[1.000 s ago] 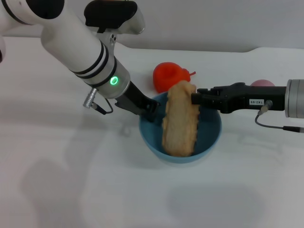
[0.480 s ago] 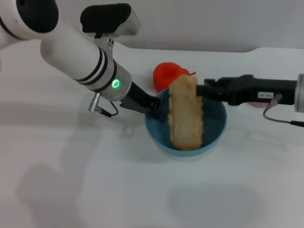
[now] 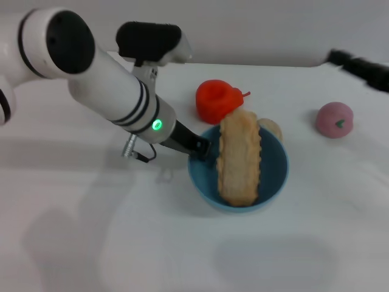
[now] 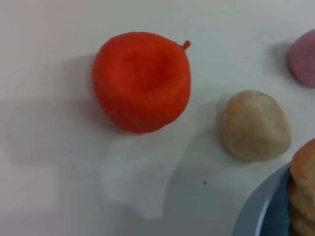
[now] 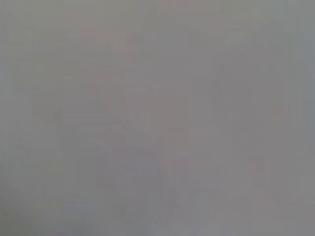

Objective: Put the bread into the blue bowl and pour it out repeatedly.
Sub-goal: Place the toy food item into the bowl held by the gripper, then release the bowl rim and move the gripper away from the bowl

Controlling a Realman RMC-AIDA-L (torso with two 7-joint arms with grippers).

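Bread (image 3: 239,159), long, tan-golden, scalloped along both edges, lying inside the smooth round light-blue bowl (image 3: 275,182) on the white table (image 3: 91,243). Long axis running from the near rim to the far rim, far end propped up over the rim, near end low against the wall.

Left gripper (image 3: 199,148), dark and slim, at the bowl's rim, seemingly pinched onto it, bread immediately beyond the fingertips and crosswise to the reach of the arm. By judgement, loading done and pouring next: tip the bowl away from the clamped side, sending the loaf out over the opposite rim, broadside or one end first. Risk of the loaf jamming across the bowl, being about as long as the bowl is wide.

Behind the bowl: small round beige bun (image 3: 271,128) just beside the far rim, and hollow red-orange fruit-shaped toy (image 3: 217,99) on the left gripper's side, both close enough to catch a sliding loaf. In the left wrist view, same bun (image 4: 254,125) and toy (image 4: 141,81) apart from each other, bowl edge in a corner.

Farther out, round pink fruit toy (image 3: 334,119), well apart. Farthest, right gripper (image 3: 358,66), raised at the table's far edge, well clear of the bowl, idle; spread or pressed together, impossible to tell. Left arm clearly the nearer.
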